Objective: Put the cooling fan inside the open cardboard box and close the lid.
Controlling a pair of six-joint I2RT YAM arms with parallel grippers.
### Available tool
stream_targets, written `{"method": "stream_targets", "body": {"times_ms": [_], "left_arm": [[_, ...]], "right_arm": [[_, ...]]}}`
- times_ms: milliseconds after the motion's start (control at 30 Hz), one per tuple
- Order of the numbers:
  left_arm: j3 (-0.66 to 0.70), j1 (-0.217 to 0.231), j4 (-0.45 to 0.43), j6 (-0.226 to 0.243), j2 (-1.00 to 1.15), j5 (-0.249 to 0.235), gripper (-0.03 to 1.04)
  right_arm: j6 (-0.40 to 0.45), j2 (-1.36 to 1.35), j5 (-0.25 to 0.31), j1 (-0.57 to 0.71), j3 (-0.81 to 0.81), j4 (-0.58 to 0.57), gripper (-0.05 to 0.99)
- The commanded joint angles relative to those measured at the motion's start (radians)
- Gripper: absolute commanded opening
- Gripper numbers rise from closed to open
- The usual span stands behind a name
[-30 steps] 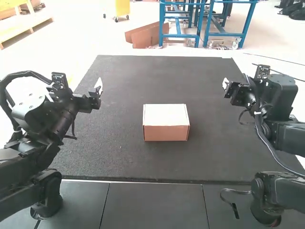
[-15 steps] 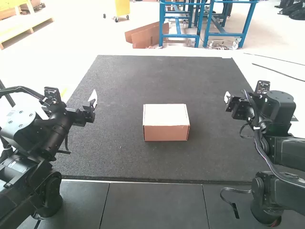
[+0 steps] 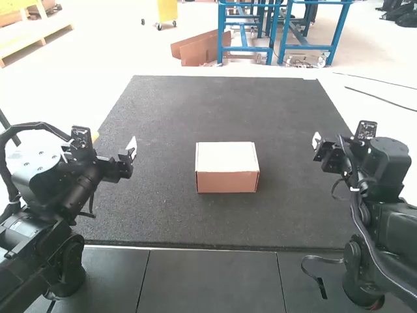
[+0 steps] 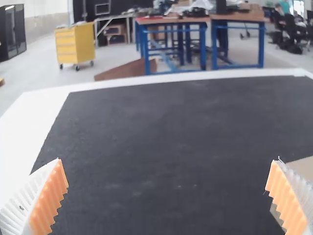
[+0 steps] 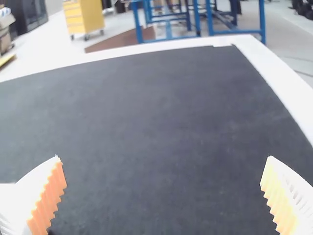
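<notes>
2 black arms [image 3: 52, 182], white ribbed fingers [image 4: 17, 213], orange pads [image 4: 49, 198]

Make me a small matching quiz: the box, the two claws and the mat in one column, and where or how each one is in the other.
Things:
1. cardboard box
2. left claw
3. right claw
4. black mat

Place or state:
A. open, over the mat's right side
B. lid closed, in the middle of the mat
C. open, over the mat's left side
D. lies flat under the box

Pairs: 1-B, 2-C, 3-A, 4-D.
</notes>
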Motion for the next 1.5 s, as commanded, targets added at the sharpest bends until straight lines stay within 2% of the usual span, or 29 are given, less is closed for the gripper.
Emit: {"method": "stream_targets", "body": {"times_ms": [0,233,667,800,1033,1100,1467], "left_arm": [[-0.006,0.004,-0.005,0.0,-0.012,-0.002,0.96],[-0.007,0.006,-0.015,0.0,-0.012,-0.003,0.96],[-0.007,0.01,-0.028,0.0,-0.012,-0.005,0.96],[-0.006,0.009,-0.024,0.002,-0.014,-0.003,0.96],[-0.006,0.009,-0.028,0.003,-0.014,-0.005,0.96],[-0.006,0.01,-0.028,0.003,-0.014,-0.005,0.96],[-0.007,0.023,-0.03,0.011,-0.012,-0.003,0.96]], "right_arm": [[0.009,-0.075,0.002,-0.012,-0.001,-0.023,0.92],[0.011,-0.251,-0.021,-0.045,-0.024,-0.115,0.92],[-0.002,-0.653,-0.032,-0.111,-0.024,-0.49,0.91],[-0.006,-0.641,-0.027,-0.107,-0.024,-0.504,0.91],[-0.103,-0.639,-0.015,-0.079,-0.024,-0.622,0.91],[-0.104,-0.639,0.013,-0.068,-0.024,-0.622,0.91],[-0.104,-0.639,0.026,-0.016,-0.024,-0.62,0.91]]}}
